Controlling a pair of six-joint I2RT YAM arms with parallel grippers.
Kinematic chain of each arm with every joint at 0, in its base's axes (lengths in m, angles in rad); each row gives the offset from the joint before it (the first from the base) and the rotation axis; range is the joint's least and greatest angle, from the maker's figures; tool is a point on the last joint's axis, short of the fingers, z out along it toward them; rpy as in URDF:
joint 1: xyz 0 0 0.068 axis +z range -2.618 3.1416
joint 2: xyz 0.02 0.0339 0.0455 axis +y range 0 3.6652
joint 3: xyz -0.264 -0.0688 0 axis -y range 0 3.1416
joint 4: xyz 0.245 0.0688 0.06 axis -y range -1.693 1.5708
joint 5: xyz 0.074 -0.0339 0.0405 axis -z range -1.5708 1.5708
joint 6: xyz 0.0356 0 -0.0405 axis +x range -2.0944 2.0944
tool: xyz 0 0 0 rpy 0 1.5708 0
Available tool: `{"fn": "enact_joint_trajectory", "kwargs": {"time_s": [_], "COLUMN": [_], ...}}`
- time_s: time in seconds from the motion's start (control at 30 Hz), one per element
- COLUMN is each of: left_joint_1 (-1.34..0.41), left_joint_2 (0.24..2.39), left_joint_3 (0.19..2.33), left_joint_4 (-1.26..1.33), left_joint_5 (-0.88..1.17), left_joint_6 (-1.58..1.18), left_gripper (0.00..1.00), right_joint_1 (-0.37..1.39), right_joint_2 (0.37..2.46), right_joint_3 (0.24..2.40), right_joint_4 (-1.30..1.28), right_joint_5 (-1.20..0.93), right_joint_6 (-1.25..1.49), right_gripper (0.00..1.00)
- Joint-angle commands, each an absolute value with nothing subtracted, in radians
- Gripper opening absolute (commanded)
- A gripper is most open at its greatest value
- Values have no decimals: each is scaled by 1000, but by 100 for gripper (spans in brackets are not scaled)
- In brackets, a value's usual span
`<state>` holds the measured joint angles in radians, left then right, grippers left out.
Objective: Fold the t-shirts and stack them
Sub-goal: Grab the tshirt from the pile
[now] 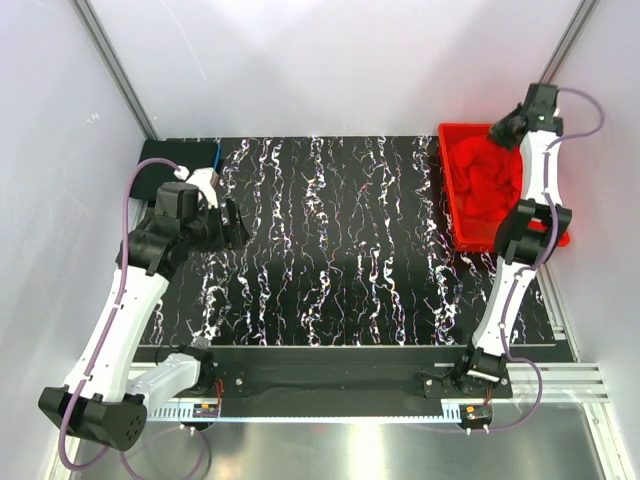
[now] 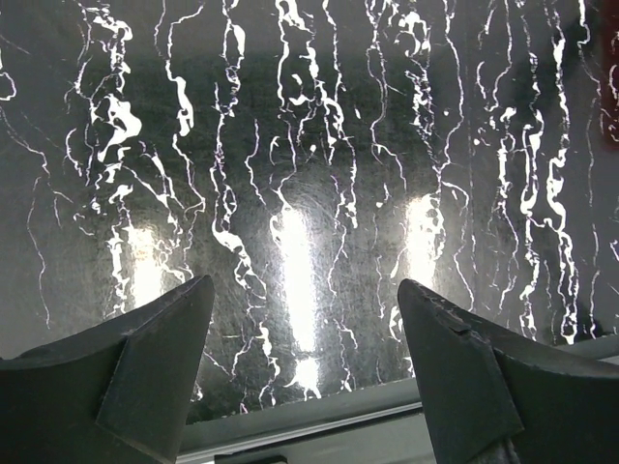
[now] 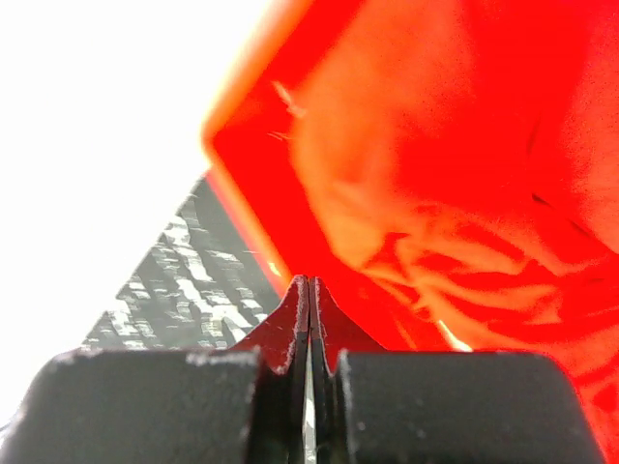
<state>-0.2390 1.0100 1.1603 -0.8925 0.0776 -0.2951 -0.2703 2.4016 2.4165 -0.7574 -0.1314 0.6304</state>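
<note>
A bright red t-shirt (image 1: 488, 176) lies crumpled inside the red plastic bin (image 1: 447, 190) at the back right; it fills the right part of the right wrist view (image 3: 455, 164). My right gripper (image 1: 503, 130) hovers over the bin's far end, and its jaws (image 3: 309, 286) are shut with nothing between them. A folded black t-shirt (image 1: 178, 153) with a blue edge showing lies at the back left corner. My left gripper (image 1: 234, 222) is open and empty, high above the table near that shirt; its wrist view (image 2: 305, 290) shows mostly bare table.
The black marbled table (image 1: 330, 240) spans the view, and its top also shows in the left wrist view (image 2: 319, 145). White walls and metal posts enclose it. The bin's rim (image 3: 232, 126) shows close to my right fingers. A rail (image 1: 360, 380) runs along the near edge.
</note>
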Motion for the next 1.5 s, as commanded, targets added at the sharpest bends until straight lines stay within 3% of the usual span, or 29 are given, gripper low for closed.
{"fn": "enact_joint_trajectory", "kwargs": {"time_s": [0.0, 0.1, 0.27, 0.37, 0.5, 0.7, 1.2, 1.33, 1.37, 1.4, 1.47], "left_joint_1": [-242, -247, -247, -247, -247, -247, -245, -245, -245, -245, -247], "left_joint_2": [1002, 993, 953, 899, 881, 890, 919, 926, 928, 931, 942], "left_joint_3": [1207, 1207, 1190, 1161, 1131, 1132, 1198, 1224, 1227, 1230, 1229], "left_joint_4": [-870, -864, -868, -850, -828, -822, -871, -880, -882, -881, -874], "left_joint_5": [126, 152, 193, 209, 212, 189, 130, 126, 124, 124, 132], "left_joint_6": [-299, -327, -368, -374, -377, -361, -321, -322, -321, -321, -321], "left_gripper": [82, 82, 81, 81, 80, 80, 80, 80, 80, 80, 80], "right_joint_1": [-268, -270, -270, -268, -270, -270, -273, -273, -275, -275, -276], "right_joint_2": [2200, 2059, 2083, 2089, 2141, 2219, 2430, 2453, 2457, 2464, 2461], "right_joint_3": [2533, 2394, 2341, 2304, 2301, 2223, 2263, 2273, 2296, 2310, 2354], "right_joint_4": [-805, -769, -838, -839, -876, -865, -894, -891, -897, -903, -926], "right_joint_5": [-97, -77, -61, -6, 60, 26, -67, -103, -106, -109, -106], "right_joint_6": [598, 588, 508, 463, 425, 397, 466, 474, 474, 472, 465], "right_gripper": [0, 0, 57, 63, 63, 61, 58, 44, 38, 26, 18]}}
